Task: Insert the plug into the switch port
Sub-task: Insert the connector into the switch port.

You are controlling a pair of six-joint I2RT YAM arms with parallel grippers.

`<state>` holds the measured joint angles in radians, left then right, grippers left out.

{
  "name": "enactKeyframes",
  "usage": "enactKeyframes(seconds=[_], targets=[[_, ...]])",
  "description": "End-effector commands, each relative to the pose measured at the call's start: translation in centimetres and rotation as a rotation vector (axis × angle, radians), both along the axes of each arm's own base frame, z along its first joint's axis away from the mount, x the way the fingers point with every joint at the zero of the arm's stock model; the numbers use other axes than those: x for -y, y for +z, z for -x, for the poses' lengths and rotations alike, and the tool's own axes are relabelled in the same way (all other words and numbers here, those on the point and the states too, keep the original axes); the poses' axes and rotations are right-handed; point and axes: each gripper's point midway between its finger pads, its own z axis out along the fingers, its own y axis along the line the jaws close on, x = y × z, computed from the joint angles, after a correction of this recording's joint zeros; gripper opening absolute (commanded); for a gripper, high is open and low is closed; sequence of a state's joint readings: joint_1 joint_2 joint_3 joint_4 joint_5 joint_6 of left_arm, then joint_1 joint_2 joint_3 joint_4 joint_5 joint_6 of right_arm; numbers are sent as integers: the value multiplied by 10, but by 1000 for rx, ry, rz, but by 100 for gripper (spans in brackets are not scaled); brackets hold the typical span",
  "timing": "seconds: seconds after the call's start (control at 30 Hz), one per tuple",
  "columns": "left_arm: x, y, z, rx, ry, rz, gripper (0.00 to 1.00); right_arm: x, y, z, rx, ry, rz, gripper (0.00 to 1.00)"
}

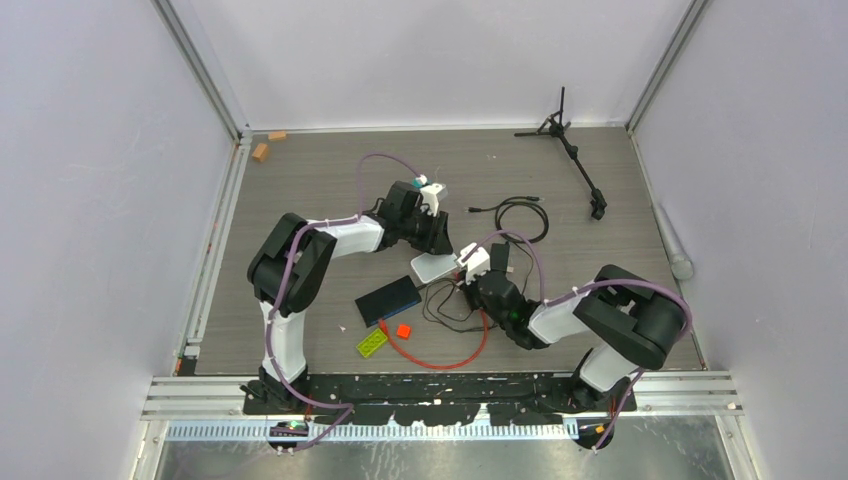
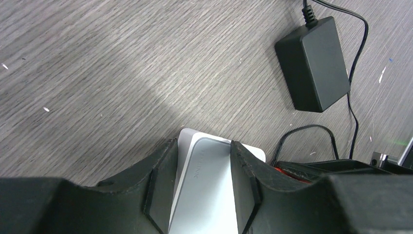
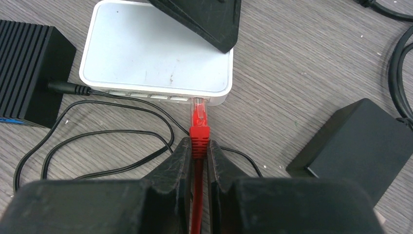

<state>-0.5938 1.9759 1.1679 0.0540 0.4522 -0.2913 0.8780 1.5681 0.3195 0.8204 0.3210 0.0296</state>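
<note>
The white switch (image 3: 146, 48) lies on the table with its row of ports facing my right gripper; it also shows in the top view (image 1: 431, 268). My left gripper (image 2: 202, 151) holds the switch (image 2: 209, 195), one finger over its top. One left finger (image 3: 204, 19) shows over the switch's far right corner. My right gripper (image 3: 198, 146) is shut on the red cable (image 3: 196, 195) just behind the plug's boot. The plug (image 3: 199, 109) points at the rightmost port, its clear tip at the port's mouth. I cannot tell how deep it sits.
A black power brick (image 3: 355, 141) lies right of the switch, and its thin black wire (image 3: 97, 134) loops in front and plugs into a ribbed black box (image 3: 27, 78) on the left. A green brick (image 1: 372, 343), a coiled black cable (image 1: 520, 215) and a tripod (image 1: 575, 155) lie around.
</note>
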Motion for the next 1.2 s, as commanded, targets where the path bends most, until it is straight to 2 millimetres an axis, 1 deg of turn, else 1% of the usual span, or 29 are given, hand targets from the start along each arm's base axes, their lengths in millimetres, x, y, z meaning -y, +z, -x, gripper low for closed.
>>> enactKeyframes(seconds=[0.0,0.37,0.5,0.6,0.7,0.87,0.97,1.03,1.1,1.17], targets=[[-17,-41,54,-196,-55,-108,43,-13,16,-10,60,-7,-77,0],[-15,-45,58,-216,-78,-118,43,-18,-2,-15,42,-14,-63,1],[-12,-44,61,-224,-99,-108,43,-22,-1,-21,50,-27,-58,0],[-8,-42,67,-240,-126,-93,42,-24,5,-28,59,-44,-60,0],[-7,-38,77,-293,-152,-91,43,-25,18,-37,79,-75,-55,0],[0,-34,106,-371,-212,-54,43,-27,37,-52,121,-88,-82,1],[3,-41,126,-399,-248,-54,42,-29,44,-61,145,-99,-98,0],[5,-47,135,-442,-259,-33,40,-31,51,-68,167,-105,-109,0],[9,-48,146,-473,-279,-1,37,-33,58,-75,186,-99,-109,1],[12,-48,153,-466,-306,4,37,-35,65,-82,199,-96,-115,0]])
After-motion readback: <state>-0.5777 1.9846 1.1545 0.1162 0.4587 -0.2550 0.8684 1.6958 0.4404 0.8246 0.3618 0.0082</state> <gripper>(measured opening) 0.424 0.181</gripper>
